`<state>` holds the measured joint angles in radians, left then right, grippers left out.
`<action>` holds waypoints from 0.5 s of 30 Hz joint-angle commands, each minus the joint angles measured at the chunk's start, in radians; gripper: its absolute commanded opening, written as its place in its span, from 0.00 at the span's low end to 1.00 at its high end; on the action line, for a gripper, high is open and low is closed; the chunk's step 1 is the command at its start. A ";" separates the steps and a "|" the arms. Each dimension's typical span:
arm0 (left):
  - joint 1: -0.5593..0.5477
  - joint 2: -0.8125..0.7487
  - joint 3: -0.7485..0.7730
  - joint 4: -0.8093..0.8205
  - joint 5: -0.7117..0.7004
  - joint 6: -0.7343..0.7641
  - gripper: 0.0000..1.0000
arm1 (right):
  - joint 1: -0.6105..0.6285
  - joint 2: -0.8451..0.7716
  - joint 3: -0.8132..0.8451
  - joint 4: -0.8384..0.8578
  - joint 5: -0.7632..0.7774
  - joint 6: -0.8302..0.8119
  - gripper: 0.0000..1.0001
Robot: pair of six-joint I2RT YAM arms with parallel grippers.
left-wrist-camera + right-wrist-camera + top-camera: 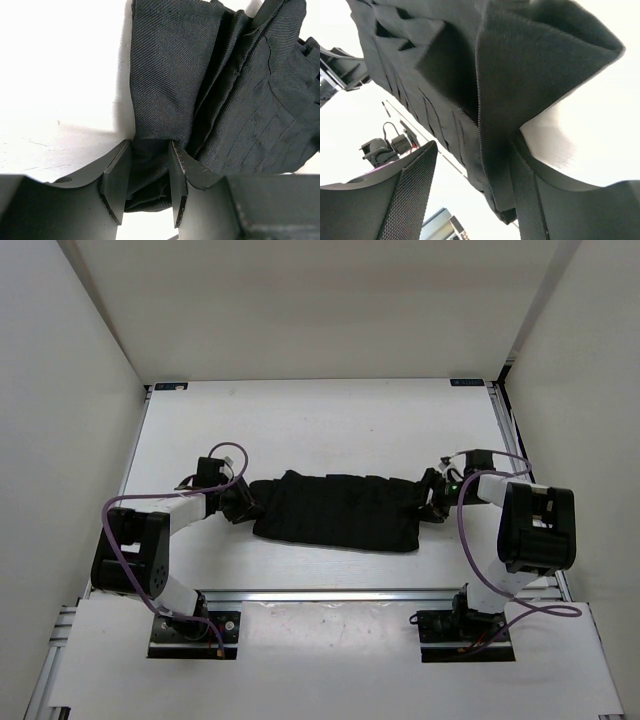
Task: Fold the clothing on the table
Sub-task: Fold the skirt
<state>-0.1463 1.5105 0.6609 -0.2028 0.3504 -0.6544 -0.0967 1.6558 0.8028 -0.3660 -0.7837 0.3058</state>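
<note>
The clothing (335,512), a black pleated garment, lies stretched in a long band across the middle of the white desk (300,420), running from one arm to the other, with its near edge well back from the metal rail (330,594) at the front. The left pincer (240,502) sits low at the garment's left end. In its wrist view the left pincer (148,147) stands part open around a bunched fold of the cloth (240,115), with one finger (117,180) on each side of the fabric and the pleated part fanning away over the white surface. The right pincer (430,498) is at the garment's right end. From its own camera the right pincer (475,142) stands spread: the mesh-padded finger (410,195) is clear of the cloth with bright desk showing in the gap, while a raised fold of the fabric (520,65) drapes against the other finger (525,195). Purple cables (465,540) loop along both arms.
</note>
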 commanded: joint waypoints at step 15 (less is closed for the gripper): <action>-0.102 -0.007 -0.030 0.046 0.032 -0.037 0.46 | -0.017 -0.102 0.051 -0.164 0.115 -0.028 0.00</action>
<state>-0.2073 1.5089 0.6476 -0.1715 0.3592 -0.6743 -0.0631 1.6302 0.7677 -0.4191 -0.7395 0.3260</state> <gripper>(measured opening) 0.464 0.016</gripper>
